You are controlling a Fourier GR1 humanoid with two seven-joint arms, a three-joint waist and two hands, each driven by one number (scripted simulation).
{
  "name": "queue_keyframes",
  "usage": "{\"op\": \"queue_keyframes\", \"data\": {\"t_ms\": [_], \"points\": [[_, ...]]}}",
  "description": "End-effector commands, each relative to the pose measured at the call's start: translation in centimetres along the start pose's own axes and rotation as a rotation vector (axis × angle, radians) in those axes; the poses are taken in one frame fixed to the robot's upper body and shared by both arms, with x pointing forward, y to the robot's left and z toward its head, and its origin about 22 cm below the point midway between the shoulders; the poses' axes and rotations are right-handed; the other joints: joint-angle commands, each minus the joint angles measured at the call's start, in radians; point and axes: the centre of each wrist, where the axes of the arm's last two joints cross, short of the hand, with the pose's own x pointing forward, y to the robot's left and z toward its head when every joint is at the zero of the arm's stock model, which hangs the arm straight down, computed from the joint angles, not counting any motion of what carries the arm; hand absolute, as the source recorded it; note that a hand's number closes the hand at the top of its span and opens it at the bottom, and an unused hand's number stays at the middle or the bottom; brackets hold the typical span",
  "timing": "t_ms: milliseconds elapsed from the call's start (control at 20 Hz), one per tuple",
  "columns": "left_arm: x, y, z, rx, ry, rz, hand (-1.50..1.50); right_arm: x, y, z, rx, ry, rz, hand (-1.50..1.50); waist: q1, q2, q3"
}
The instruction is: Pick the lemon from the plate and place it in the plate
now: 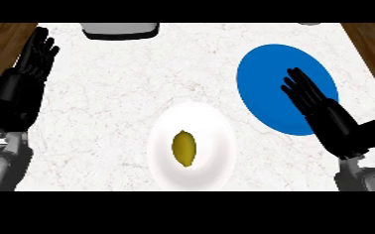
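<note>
A yellow lemon [184, 148] lies in the middle of a white plate [209, 124] at the lower centre of the counter. A blue plate [264, 79] sits to the right of it, farther back. My right hand [322, 110] hovers open over the blue plate's right part, fingers straight and pointing up-left, holding nothing. My left hand [33, 59] rests open at the left edge, fingers up, far from both plates.
A grey and white appliance or container [121, 29] stands at the counter's back edge, left of centre. Brown wood shows past the marble counter at the top left [15, 32] and top right corners.
</note>
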Motion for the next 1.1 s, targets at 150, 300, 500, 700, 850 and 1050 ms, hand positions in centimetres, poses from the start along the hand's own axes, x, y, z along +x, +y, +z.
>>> {"op": "queue_keyframes", "data": {"t_ms": [150, 300, 500, 700, 850, 1050], "points": [[-8.4, -4.2, 4.6, -0.052, 0.382, 0.103, 0.00, 5.4, 1.3, -3.5, -0.131, -0.254, 0.132, 1.50, 0.038, 0.002, -0.007], [-9.5, -4.6, 5.6, -0.078, 0.473, 0.139, 0.00, 8.4, -3.1, -1.6, -0.169, -0.136, 0.746, 1.50, 0.011, 0.005, -0.048], [-12.3, -7.0, 8.1, -0.111, 0.581, 0.212, 0.00, 2.4, 2.1, -3.2, -0.571, -0.322, 0.452, -1.50, 0.022, 0.002, -0.006], [-13.4, -7.3, 8.7, -0.125, 0.580, 0.245, 0.00, -1.7, 6.9, -2.1, -0.542, -0.384, 0.391, -1.50, 0.025, -0.005, -0.004], [-11.5, -7.2, 8.4, -0.109, 0.593, 0.222, 0.00, -1.2, 7.8, -1.5, -0.490, -0.363, 0.498, -1.50, 0.029, -0.007, -0.004], [-12.7, -8.4, 9.3, -0.129, 0.582, 0.236, 0.00, 0.7, 7.0, 1.0, -0.344, -0.200, 0.643, -1.50, 0.021, -0.009, -0.005]]}}
